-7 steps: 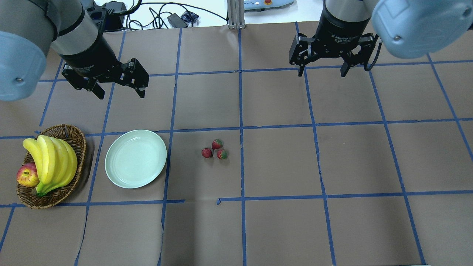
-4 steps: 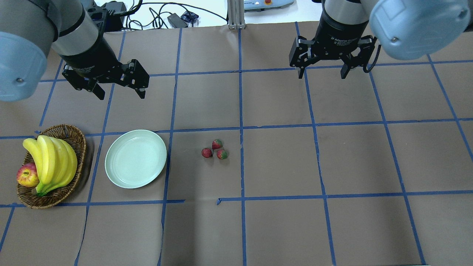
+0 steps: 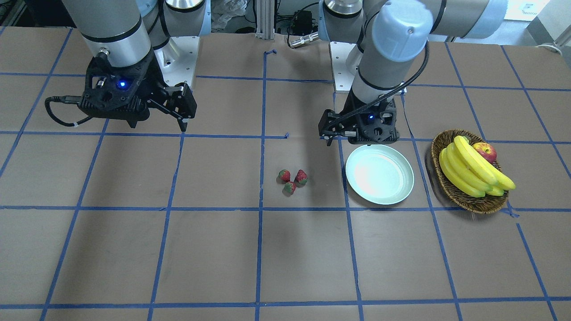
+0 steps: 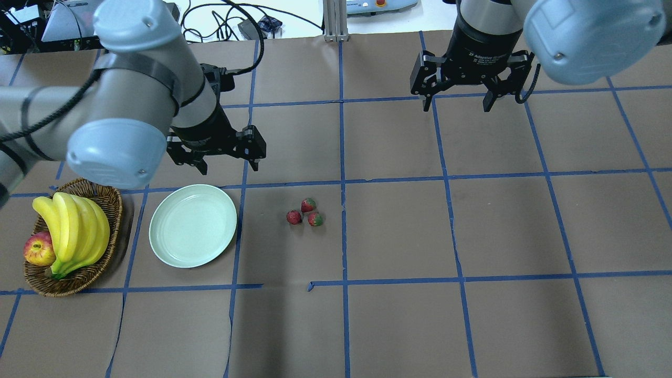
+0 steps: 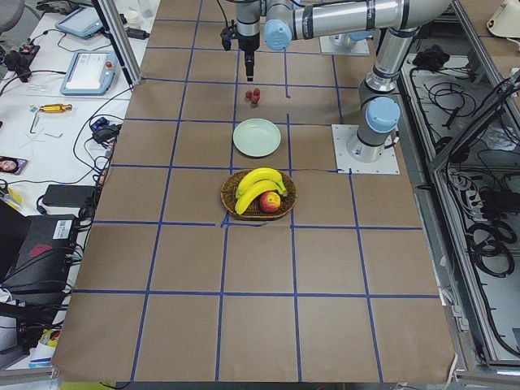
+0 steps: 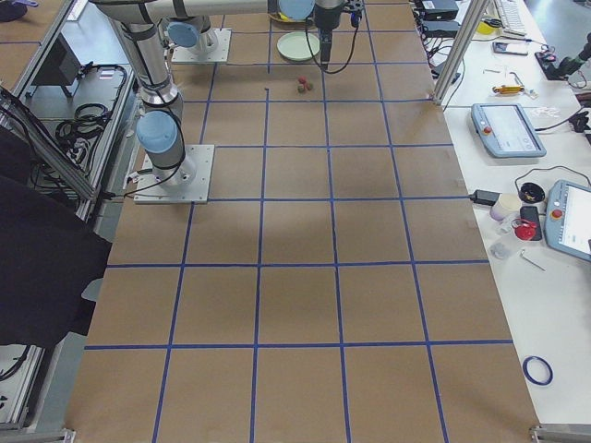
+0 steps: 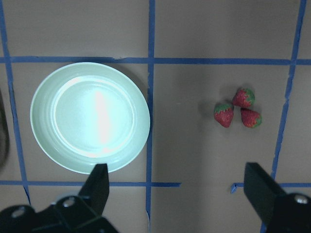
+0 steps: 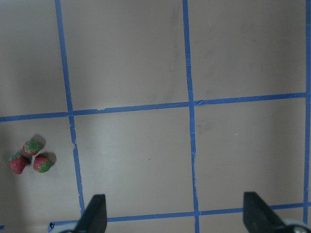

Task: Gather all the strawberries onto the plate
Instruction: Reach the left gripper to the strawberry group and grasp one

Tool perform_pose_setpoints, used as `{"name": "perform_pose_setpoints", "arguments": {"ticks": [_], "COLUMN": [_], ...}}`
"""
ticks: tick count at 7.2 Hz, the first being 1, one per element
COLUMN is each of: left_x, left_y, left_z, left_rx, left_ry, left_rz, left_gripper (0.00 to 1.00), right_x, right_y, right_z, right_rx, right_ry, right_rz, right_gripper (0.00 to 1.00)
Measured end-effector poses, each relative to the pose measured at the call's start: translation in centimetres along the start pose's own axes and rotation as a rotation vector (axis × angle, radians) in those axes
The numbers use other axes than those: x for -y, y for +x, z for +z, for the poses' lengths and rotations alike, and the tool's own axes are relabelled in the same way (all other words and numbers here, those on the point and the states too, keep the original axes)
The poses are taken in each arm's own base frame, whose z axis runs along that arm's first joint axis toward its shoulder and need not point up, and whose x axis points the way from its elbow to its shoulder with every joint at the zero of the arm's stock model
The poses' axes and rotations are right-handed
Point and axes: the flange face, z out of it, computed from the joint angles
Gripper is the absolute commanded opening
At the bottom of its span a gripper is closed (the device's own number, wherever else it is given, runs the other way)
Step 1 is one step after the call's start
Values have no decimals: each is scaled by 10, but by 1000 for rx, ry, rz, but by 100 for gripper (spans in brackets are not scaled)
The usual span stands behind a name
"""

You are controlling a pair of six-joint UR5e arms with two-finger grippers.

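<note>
Three small red strawberries [image 4: 308, 205] with green caps lie in a tight cluster on the brown table, also in the front view [image 3: 289, 188] and the left wrist view [image 7: 224, 114]. The pale mint-green plate [image 4: 193, 226] lies empty to their left, about a plate's width away. My left gripper [image 4: 229, 167] is open and empty, hovering just behind the plate's right rim; its fingers [image 7: 99, 184] frame plate and strawberries from above. My right gripper [image 4: 457, 105] is open and empty, high over the far right of the table. The strawberries show at the lower left of the right wrist view [image 8: 33, 146].
A brown wicker basket [image 4: 113, 197] with bananas [image 4: 73, 226] and a red-yellow apple [image 4: 39, 248] stands left of the plate. Blue tape lines grid the brown table cover. Cables and devices lie beyond the far edge.
My left arm has moved down and a little to the right, staying just behind the plate. The right gripper has barely moved. Strawberries and plate are unmoved.
</note>
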Motion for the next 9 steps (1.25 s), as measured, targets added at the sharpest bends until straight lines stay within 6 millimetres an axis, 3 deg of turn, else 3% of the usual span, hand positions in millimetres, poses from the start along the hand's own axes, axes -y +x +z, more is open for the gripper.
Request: {"name": "perform_pose_setpoints", "arguments": {"ticks": [2,4,7,9], "left_x": [1,4,14,14], "left_y": [24,42,51,55], "left_z": [60,106,154,172], "left_rx": [-1,-7,-6,2], "left_ry": [-58,-124,-168,-193], "left_rz": [11,26,66,78], "left_gripper": [94,93,83,72], "right_x": [0,0,0,0], "right_y": [0,0,0,0], "right_z": [1,3,3,4], "right_rx": [0,-1,-2,-3], "right_ry": [-3,-5,-7,-8], "right_rz": [0,0,-1,-1], "right_gripper": [100,100,100,100]}}
